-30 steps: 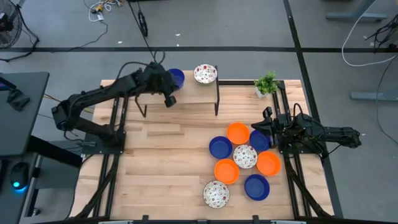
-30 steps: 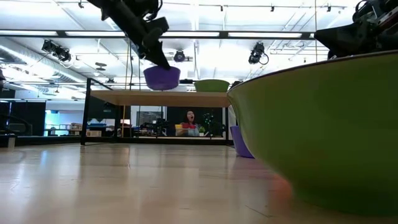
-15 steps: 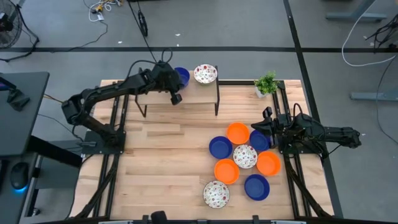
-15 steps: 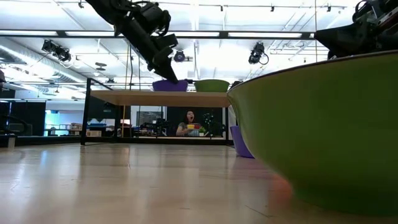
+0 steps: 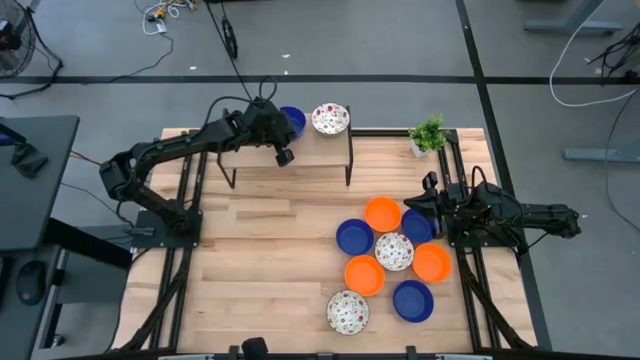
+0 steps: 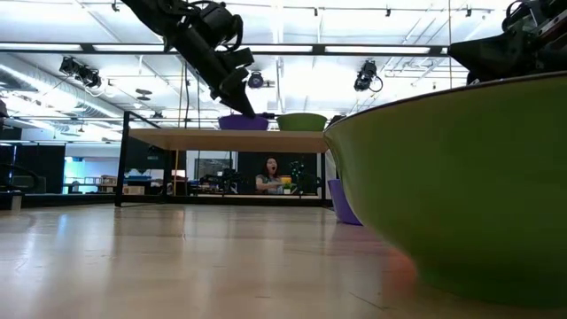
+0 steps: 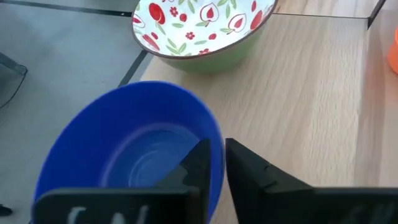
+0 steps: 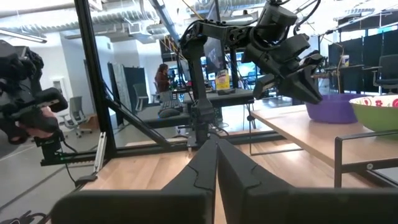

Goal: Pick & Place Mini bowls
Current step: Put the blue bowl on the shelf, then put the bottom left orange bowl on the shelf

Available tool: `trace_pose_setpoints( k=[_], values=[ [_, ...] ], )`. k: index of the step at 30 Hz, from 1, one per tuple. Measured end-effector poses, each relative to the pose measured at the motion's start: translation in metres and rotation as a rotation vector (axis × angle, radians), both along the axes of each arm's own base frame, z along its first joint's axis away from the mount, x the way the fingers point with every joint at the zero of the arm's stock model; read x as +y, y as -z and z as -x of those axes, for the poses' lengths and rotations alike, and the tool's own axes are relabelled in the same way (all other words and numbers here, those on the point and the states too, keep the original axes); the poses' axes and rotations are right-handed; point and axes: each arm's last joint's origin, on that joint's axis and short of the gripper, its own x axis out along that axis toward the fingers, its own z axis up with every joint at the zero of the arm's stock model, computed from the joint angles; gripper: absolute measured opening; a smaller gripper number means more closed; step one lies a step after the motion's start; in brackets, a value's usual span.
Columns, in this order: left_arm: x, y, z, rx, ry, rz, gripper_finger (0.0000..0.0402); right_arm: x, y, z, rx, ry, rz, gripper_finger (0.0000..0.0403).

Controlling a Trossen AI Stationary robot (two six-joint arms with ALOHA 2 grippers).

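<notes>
Ten mini bowls in all: two stand on the raised wooden shelf (image 5: 300,145) at the table's far edge, a dark blue bowl (image 5: 291,121) and, just beside it, a white flowered bowl (image 5: 330,119) with a green outside. Both are empty. The other eight cluster on the table (image 5: 260,260) near its right side: three blue (image 5: 353,237), three orange (image 5: 382,213) and two speckled white (image 5: 394,251), several touching, all empty. The left gripper (image 7: 214,163) sits at the blue shelf bowl, one finger inside the rim and one outside; the fingers stand slightly apart around the bowl's wall, and whether they press on it cannot be told. The right gripper (image 8: 212,163) waits at the table's right edge beside the cluster, fingers together, holding nothing. One small potted plant (image 5: 428,134) stands at the far right corner.
</notes>
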Motion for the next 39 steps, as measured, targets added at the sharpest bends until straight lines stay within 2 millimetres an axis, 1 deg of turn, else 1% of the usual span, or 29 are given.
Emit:
trace_pose_setpoints(
  k=[7, 10, 13, 15, 18, 21, 24, 27, 30, 37, 39],
  values=[
    [0.0, -0.001, 0.0, -0.012, -0.005, 0.0, 0.012, 0.0, 0.0, 0.0, 0.0, 0.0, 0.0, 0.0018],
    [-0.003, -0.006, 0.001, -0.032, -0.003, -0.006, 0.0137, 0.0, 0.0, 0.0, 0.0, 0.0, 0.0, 0.0018],
    [-0.011, -0.015, 0.002, -0.082, -0.011, 0.007, 0.015, 0.0, 0.0, 0.0, 0.0, 0.0, 0.0, 0.0018],
    [-0.02, -0.023, 0.003, -0.117, 0.009, 0.017, 0.0155, 0.0, 0.0, 0.0, 0.0, 0.0, 0.0, 0.0018],
    [-0.04, -0.034, 0.001, -0.161, 0.101, 0.028, 0.0157, 0.0, 0.0, 0.0, 0.0, 0.0, 0.0, 0.0018],
    [-0.066, -0.04, -0.006, -0.186, 0.213, 0.037, 0.0154, 0.0, 0.0, 0.0, 0.0, 0.0, 0.0, 0.0018],
    [-0.094, -0.04, -0.015, -0.179, 0.33, 0.039, 0.0145, 0.0, 0.0, 0.0, 0.0, 0.0, 0.0, 0.0018],
    [-0.123, -0.029, -0.024, -0.184, 0.434, 0.04, 0.0134, 0.0, 0.0, 0.0, 0.0, 0.0, 0.0, 0.0018],
    [-0.148, -0.004, -0.029, -0.182, 0.517, 0.049, 0.0125, 0.0, 0.0, 0.0, 0.002, 0.0, 0.0, 0.0018],
    [-0.194, 0.044, -0.041, -0.369, 0.628, 0.083, 0.0113, 0.0, 0.0, 0.0, 0.005, 0.001, 0.0, 0.0018],
    [-0.206, 0.052, -0.048, -0.42, 0.666, 0.075, 0.0112, 0.0, 0.001, 0.0, 0.006, 0.0, 0.0, 0.0018]
  ],
)
